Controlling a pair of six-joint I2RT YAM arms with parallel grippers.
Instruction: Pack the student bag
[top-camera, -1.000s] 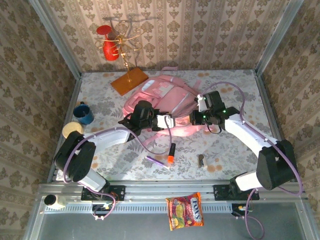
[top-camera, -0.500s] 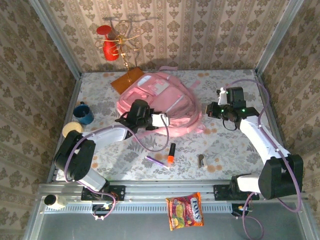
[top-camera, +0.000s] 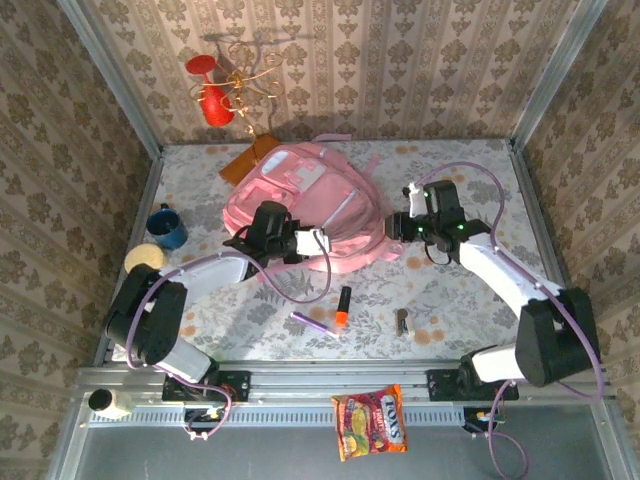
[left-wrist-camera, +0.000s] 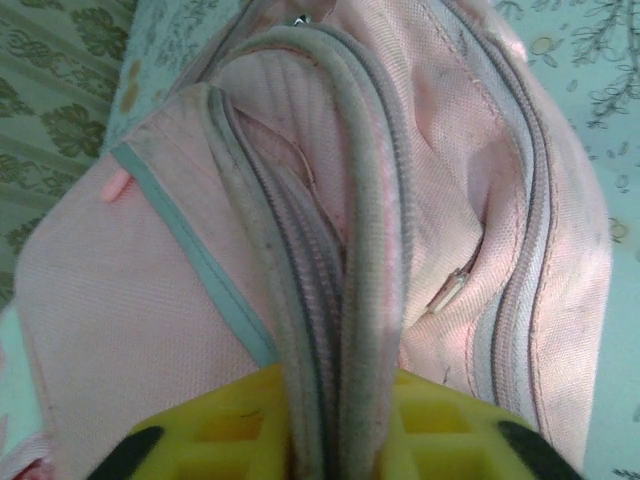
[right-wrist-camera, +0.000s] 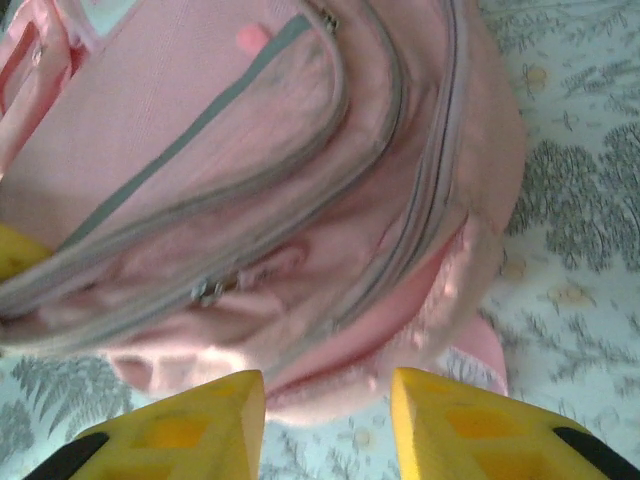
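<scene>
student bag (top-camera: 300, 195) lies slumped right against the wooden stand base (top-camera: 245, 162); soft and floppy, so I'd grab a zip ridge or strap; left gripper (left-wrist-camera: 340, 440), base side, straddles a zip ridge, can't tell if it's clamped; right gripper (right-wrist-camera: 328, 410), far side, jaws apart and empty

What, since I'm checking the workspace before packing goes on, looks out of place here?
The snack packet lies off the table, on the grey ledge below the arm bases in the top view, away from the student bag.
</scene>
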